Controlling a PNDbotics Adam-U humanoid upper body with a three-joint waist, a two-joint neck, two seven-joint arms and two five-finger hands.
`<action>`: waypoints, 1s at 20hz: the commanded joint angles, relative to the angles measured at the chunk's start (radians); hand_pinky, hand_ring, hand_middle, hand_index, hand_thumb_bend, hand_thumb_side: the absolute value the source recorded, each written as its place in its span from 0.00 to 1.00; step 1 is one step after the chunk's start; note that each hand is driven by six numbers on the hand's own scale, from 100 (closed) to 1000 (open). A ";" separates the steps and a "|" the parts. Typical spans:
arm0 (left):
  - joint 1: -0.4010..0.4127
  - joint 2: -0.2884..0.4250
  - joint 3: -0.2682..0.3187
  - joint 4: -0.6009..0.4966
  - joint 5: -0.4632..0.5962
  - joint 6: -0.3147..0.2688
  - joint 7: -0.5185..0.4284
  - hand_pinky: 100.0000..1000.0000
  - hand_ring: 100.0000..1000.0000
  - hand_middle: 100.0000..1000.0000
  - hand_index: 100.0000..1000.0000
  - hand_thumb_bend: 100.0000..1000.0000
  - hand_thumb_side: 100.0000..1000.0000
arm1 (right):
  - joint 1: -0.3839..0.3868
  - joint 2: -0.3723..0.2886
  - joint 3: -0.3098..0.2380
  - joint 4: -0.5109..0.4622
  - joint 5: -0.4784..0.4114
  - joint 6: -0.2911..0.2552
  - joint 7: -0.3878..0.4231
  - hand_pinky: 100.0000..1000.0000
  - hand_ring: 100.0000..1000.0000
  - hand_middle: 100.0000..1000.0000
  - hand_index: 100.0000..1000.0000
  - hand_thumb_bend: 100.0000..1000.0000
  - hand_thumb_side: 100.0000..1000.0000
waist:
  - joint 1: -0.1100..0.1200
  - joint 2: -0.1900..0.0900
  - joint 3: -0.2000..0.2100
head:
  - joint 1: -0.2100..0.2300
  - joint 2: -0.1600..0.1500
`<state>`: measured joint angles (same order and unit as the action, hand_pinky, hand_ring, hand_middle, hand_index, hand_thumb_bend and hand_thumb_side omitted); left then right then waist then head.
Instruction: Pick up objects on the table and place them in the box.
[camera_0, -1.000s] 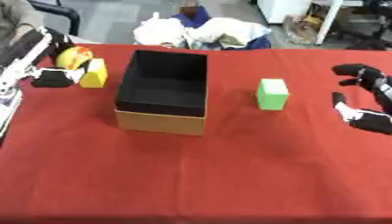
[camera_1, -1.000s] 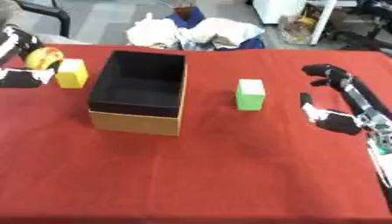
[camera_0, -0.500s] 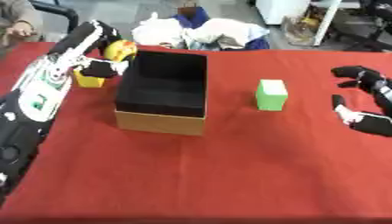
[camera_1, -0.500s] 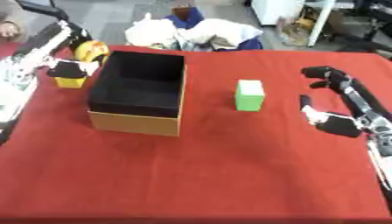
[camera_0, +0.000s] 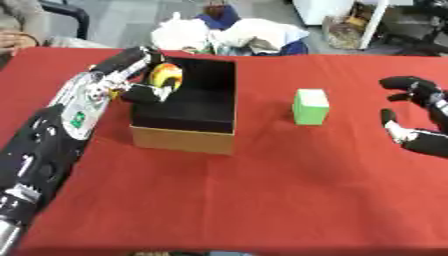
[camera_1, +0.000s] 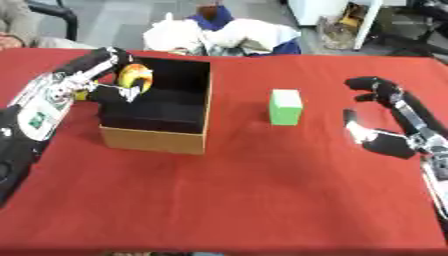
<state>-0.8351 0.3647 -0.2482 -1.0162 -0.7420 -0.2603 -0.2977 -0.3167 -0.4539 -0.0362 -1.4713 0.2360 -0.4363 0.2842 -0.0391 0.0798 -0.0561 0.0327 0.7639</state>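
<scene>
We hold a round yellow and orange fruit in our left hand, fingers and thumb curled around it, right at the upper left corner of the box, above its left wall and partly over the dark inside. The box is cardboard brown outside and black inside, open at the top, and it stands on the red table; we take it as our landmark for everything else. Our left arm runs from the lower left up along the left side of the box. Just left of the box, tucked behind our left hand, we see a small patch of yellow, too hidden for us to say what it is. To the right of the box, apart from it, a green block stands upright on the table. Well to the right of the box, past the green block, our right hand hovers with its fingers spread and bent only a little, gripping nothing. Beyond the far side of the box, off the table edge, lies a heap of white and blue cloth.
</scene>
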 joint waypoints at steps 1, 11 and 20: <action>-0.027 0.019 -0.001 -0.005 -0.025 -0.026 -0.008 0.63 0.59 0.61 0.79 0.69 0.61 | -0.012 -0.018 -0.007 -0.007 -0.008 0.000 -0.002 0.76 0.87 0.81 0.88 0.00 0.18 | 0.001 -0.013 0.000 | 0.001 -0.005; -0.031 0.097 0.045 -0.127 0.058 0.005 0.029 0.65 0.61 0.64 0.79 0.79 0.56 | -0.006 -0.020 -0.008 -0.006 -0.007 0.001 -0.002 0.76 0.87 0.81 0.88 0.00 0.19 | 0.004 -0.021 0.009 | 0.000 -0.006; -0.076 0.221 0.084 -0.094 -0.054 0.000 0.066 0.68 0.67 0.68 0.81 0.84 0.35 | -0.002 -0.024 -0.005 -0.003 -0.006 0.001 0.000 0.76 0.87 0.81 0.88 0.00 0.20 | 0.010 -0.024 0.008 | -0.004 -0.009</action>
<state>-0.8831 0.5432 -0.1803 -1.1144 -0.7746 -0.2515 -0.2356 -0.3079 -0.4540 -0.0363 -1.4673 0.2356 -0.4354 0.2849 -0.0310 0.0688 -0.0476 0.0320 0.7635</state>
